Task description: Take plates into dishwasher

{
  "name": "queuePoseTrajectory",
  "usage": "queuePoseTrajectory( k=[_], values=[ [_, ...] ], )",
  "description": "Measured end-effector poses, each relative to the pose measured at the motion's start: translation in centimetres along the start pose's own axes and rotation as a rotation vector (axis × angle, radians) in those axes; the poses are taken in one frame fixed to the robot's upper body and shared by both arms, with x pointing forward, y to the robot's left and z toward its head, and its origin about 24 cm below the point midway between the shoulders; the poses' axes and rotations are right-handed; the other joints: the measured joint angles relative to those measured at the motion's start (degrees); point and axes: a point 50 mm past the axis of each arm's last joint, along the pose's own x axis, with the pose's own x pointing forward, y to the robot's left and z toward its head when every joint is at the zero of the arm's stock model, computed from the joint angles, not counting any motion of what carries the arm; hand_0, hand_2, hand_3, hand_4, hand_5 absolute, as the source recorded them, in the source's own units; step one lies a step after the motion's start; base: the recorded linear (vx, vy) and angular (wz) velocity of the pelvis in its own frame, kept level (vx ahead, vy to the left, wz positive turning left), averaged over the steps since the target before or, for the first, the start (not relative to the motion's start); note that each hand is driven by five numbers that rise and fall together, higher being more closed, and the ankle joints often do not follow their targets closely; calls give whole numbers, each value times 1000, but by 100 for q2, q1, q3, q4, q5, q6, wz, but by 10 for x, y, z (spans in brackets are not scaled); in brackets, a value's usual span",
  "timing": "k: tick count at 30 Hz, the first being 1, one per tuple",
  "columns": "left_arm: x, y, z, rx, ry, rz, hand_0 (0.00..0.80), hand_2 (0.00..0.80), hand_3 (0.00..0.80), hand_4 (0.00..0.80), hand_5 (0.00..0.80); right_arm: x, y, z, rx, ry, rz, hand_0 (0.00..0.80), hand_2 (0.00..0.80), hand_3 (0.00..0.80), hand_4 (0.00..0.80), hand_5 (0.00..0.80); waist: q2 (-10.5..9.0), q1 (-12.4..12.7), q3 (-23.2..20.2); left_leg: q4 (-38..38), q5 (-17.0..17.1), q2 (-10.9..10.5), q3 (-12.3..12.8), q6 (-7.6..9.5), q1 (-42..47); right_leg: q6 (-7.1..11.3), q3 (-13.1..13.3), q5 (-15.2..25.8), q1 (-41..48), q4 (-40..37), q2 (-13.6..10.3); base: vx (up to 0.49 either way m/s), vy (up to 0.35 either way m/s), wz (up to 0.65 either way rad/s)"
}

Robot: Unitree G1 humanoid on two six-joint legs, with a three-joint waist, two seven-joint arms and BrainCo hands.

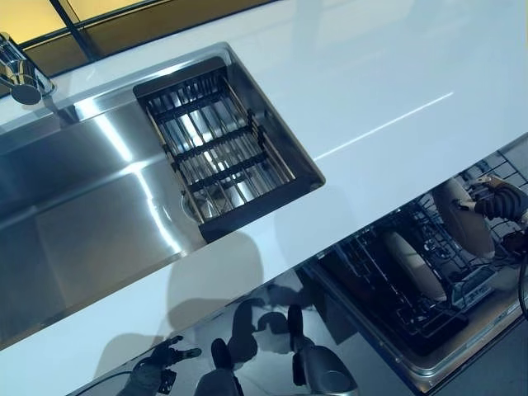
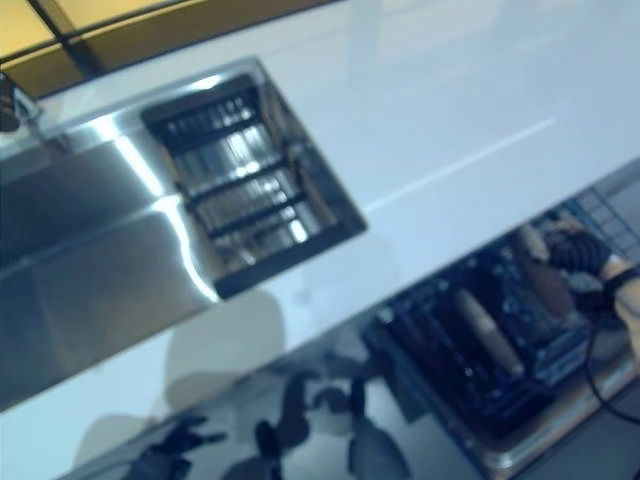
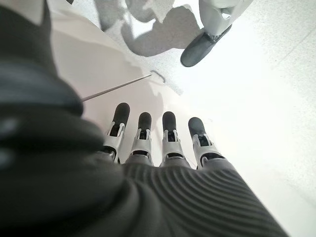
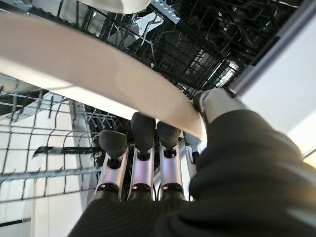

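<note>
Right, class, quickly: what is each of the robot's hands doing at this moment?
Left hand: open, fingers straight, holding nothing.
Right hand: shut on a beige plate, over the dishwasher rack.

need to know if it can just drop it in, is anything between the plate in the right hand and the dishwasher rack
Nothing visible does. The right hand holds the plate directly over the open dishwasher rack; another plate stands in a slot beside it, apart from it.
</note>
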Motion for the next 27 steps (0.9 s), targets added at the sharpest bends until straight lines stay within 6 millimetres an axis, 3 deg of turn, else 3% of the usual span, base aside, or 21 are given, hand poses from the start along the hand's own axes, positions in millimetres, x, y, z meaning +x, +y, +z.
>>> queuePoseTrajectory(
  k=[12,27],
  values=[
    [2,5,13,16,-47,0,0,0,0,0,0,17,-28,22,-50,-8,-71,800,800,800,800,800,220,29,413,103,9,22,-155,10,-176,-87,-118,39,-255,74,7,-48,-46,-8],
    [4,10,27,16,-92,-10,0,0,0,0,0,16,-29,1,-111,124,-74,800,800,800,800,800,371,172,542,200,38,32,-164,52,-304,-139,-123,-1,-446,281,-4,-1,-1,0]
  ],
)
